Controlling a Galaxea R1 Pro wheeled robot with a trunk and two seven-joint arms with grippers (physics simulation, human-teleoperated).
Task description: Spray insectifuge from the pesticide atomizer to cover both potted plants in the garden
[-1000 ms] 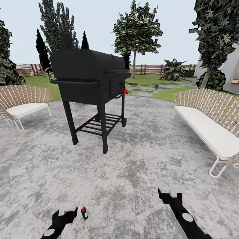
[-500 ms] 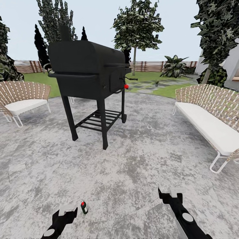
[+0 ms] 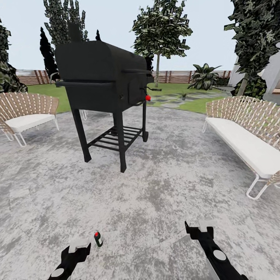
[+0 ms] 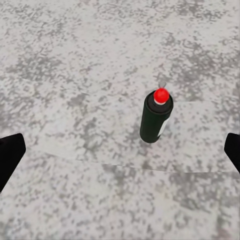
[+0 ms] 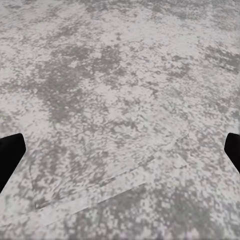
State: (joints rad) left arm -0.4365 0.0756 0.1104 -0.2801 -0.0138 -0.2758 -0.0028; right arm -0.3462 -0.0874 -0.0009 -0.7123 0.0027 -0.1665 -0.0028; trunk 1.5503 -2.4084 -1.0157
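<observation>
Fingers on both the left gripper point(image 4: 120, 150) and right gripper point(image 5: 120, 150) are spread wide, empty. That little bottle point(image 4: 156, 117) standing upright on the patio point(image 3: 163, 186) looks tippy, so a sloppy approach could knock it over.

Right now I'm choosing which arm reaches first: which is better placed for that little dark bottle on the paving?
Left. The bottle stands upright just beside the left gripper; the right gripper is far across.

camera lowered: grill point(image 3: 103, 77) top higher, bottle point(image 3: 98, 239) slightly higher in view.
</observation>
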